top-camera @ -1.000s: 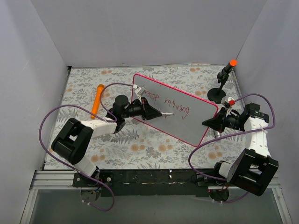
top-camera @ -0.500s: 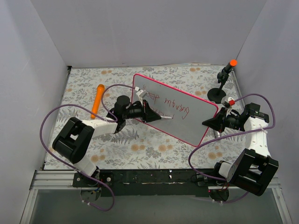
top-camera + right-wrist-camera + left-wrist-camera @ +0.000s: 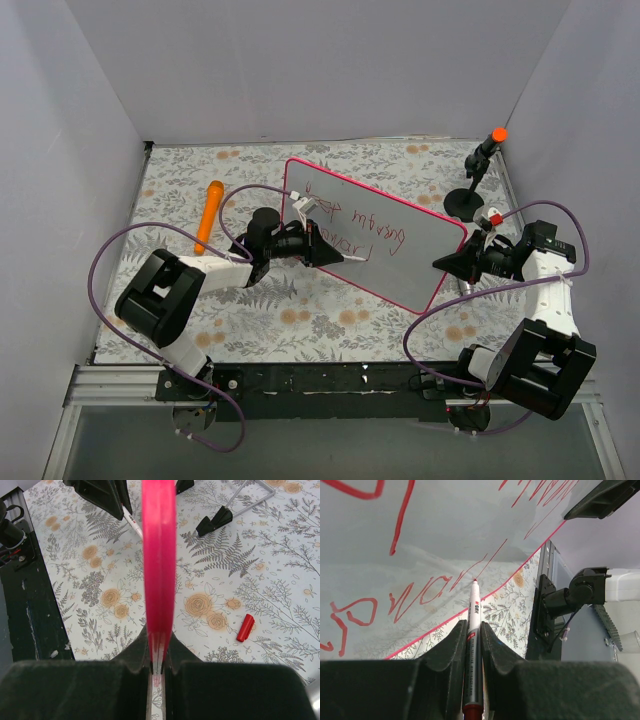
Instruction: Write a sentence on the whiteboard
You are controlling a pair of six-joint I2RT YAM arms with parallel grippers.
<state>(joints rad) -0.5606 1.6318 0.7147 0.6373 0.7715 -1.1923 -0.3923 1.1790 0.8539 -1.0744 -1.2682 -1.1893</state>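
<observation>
The large glossy whiteboard in its thin pink-red frame stands propped on the floral-print worktop. Its red handwritten sentence shows one line done, a second likely unfinished. The left end effector is clamped on a slim white marker pen, tip at the board; the right end effector pinches the frame edge

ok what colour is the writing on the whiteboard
Red; the writing shows best in the left wrist view.
</observation>
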